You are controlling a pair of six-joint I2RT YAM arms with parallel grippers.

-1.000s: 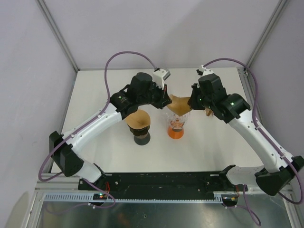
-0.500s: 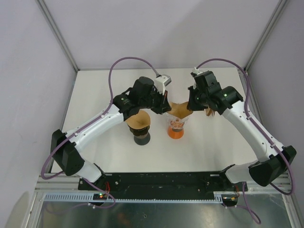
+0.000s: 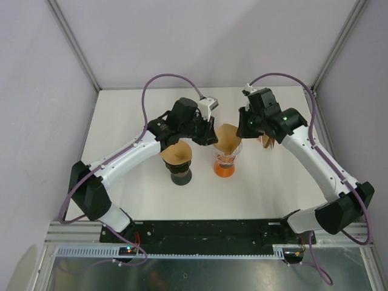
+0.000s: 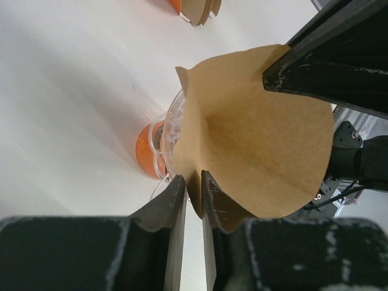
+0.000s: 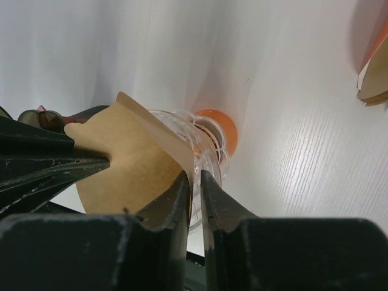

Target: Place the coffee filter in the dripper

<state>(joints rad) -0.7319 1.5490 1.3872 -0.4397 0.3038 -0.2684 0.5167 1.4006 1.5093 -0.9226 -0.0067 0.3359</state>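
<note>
White table [image 3: 121,115], grey walls. Left gripper [image 4: 193,182] pinching one edge of brown coffee filter [image 4: 260,139], right gripper [image 5: 194,182] pinching other edge. Filter hanging between them, tip going into clear dripper [image 5: 200,136] right below. Best way: lowering both sides evenly, letting go gently.

Overhead looks down; both wrist cameras closely share the filter [image 4: 254,133].

The left arm [image 3: 121,159] and the right arm [image 3: 318,163] had glossy white shells on their long links and boxy black housings at the joints. A purple left cable [image 3: 159,79] and a purple right cable [image 3: 285,77] looped off the wrists. A small green light [image 3: 285,115] glowed on the right forearm. The left gripper [image 4: 193,182] and the right gripper [image 5: 194,182] had matte black fingers [image 4: 160,242] flecked with pale scuffs.
</note>
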